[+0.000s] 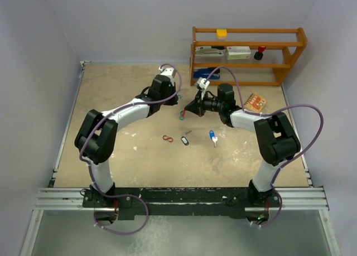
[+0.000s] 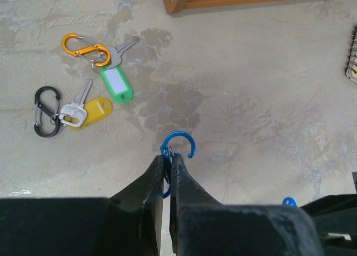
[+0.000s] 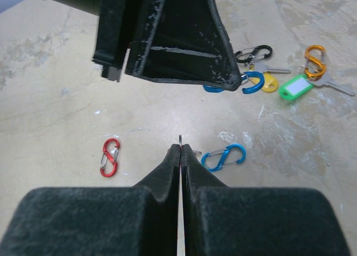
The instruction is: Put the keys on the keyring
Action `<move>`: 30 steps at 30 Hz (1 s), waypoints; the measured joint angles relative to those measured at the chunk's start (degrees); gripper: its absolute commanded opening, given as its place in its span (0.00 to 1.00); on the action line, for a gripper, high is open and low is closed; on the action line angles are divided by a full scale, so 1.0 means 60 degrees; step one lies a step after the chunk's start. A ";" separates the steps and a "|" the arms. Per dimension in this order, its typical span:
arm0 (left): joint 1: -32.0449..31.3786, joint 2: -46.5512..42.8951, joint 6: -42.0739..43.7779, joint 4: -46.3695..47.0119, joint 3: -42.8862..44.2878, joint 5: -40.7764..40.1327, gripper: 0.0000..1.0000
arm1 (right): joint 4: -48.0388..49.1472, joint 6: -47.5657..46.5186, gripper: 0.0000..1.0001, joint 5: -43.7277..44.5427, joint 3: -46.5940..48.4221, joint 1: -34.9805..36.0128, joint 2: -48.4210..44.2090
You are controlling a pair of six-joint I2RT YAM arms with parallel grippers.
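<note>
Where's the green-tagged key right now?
In the left wrist view, upper left, the green-tagged key lies on the table beside the orange clip, above the yellow-tagged key.

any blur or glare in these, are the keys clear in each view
Top external: even soft light, no glare, but the keys are tiny specks. Left wrist: sharp on the green-tagged key and blue S-clip; the left gripper is near-black, little detail. Right wrist: table crisp, only faint shadows; the right gripper fills the bottom as a dark mass.

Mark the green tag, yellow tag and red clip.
green tag [image 2: 117,84]: left wrist view, white label
yellow tag [image 2: 97,107]: left wrist view, bare end
red clip [image 3: 110,157]: right wrist view, centre bar
</note>
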 measured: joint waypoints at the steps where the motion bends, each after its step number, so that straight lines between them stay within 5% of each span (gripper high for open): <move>1: -0.0022 0.0007 0.0000 -0.0036 0.0040 0.0029 0.00 | -0.0026 -0.0047 0.00 0.0036 0.0004 0.0004 0.0000; 30: -0.0550 0.0288 0.0455 -0.1009 0.0674 0.0350 0.00 | -0.0018 -0.0277 0.00 0.0933 0.0004 0.0011 0.0000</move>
